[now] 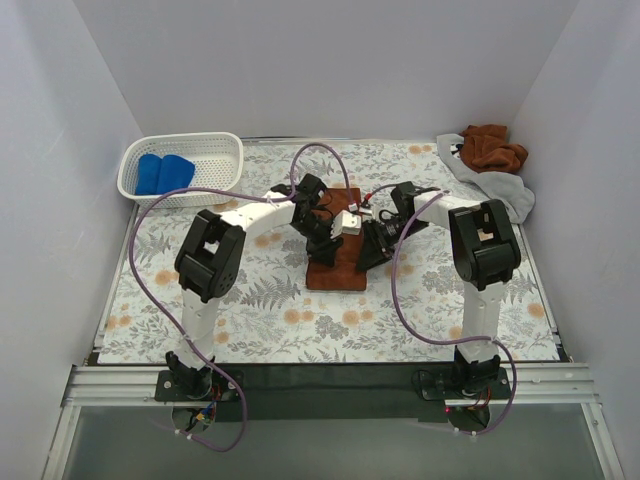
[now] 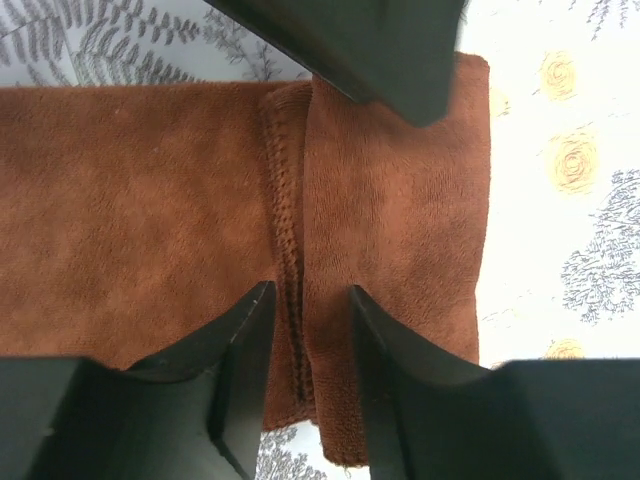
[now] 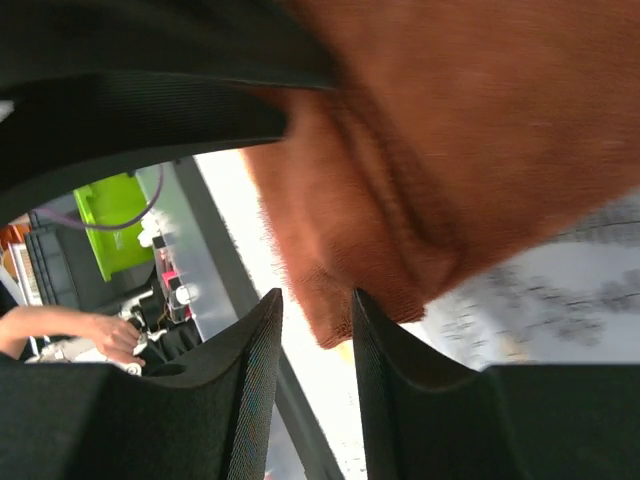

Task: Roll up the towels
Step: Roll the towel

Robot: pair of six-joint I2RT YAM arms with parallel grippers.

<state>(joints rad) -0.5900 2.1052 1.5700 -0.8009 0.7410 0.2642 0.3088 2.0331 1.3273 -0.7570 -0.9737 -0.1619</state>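
A rust-brown towel (image 1: pixel 338 265) lies on the table's middle, with both grippers at its near end. In the left wrist view this towel (image 2: pixel 140 200) has its end turned over, with a stitched hem along the fold. My left gripper (image 2: pixel 312 300) is open a little, its fingers straddling that hem. My right gripper (image 3: pixel 317 300) stands slightly open, and a blurred raised corner of the towel (image 3: pixel 450 150) hangs at its tips, brushing one finger. Blue towels (image 1: pixel 165 172) lie in the basket. Another rust-brown towel (image 1: pixel 492 147) and a light grey towel (image 1: pixel 497 188) are heaped at the back right.
The white perforated basket (image 1: pixel 225 160) stands at the back left. White walls close in on the left, back and right sides. The floral table cover (image 1: pixel 250 300) runs to a metal rail at the near edge, where both arm bases are bolted.
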